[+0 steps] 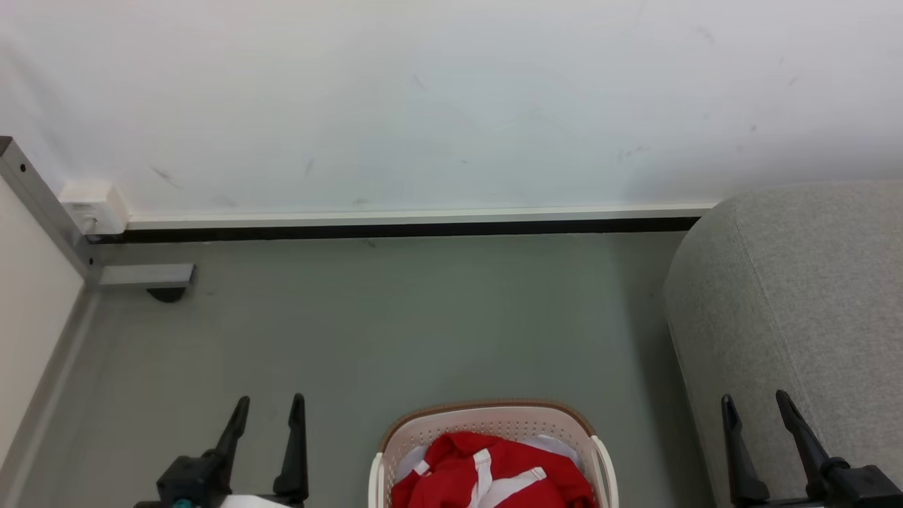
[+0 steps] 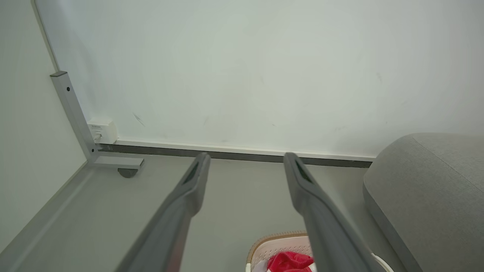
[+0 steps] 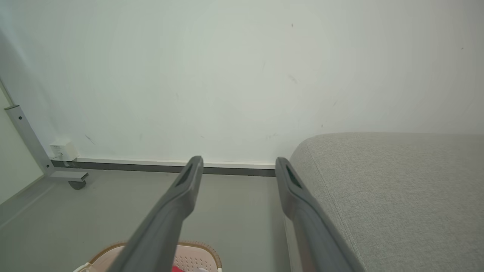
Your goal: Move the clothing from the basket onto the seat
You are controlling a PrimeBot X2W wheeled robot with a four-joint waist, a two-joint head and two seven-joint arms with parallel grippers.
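Left gripper (image 1: pixel 269 403): I see it at the near left, over the floor (image 1: pixel 395 317), fingers parted and empty.
Right gripper (image 1: pixel 755 402): near right, in front of the seat's rounded side, fingers spread and empty.
Clothing (image 1: pixel 487 471): red with white stripes, bundled inside the basket, with a bit of pale sheet (image 1: pixel 559 446) behind it.
Basket (image 1: pixel 487 408): cream, perforated, brown-rimmed; it stands on the floor between my two grippers, its near part cut off by the head view's edge.
Seat (image 1: pixel 797 296): light grey fabric, on the right against the far wall (image 1: pixel 423 106), near the basket but apart from it.
Far left: a grey metal post (image 1: pixel 42 204), with a white box (image 1: pixel 92 204) at the wall's foot.
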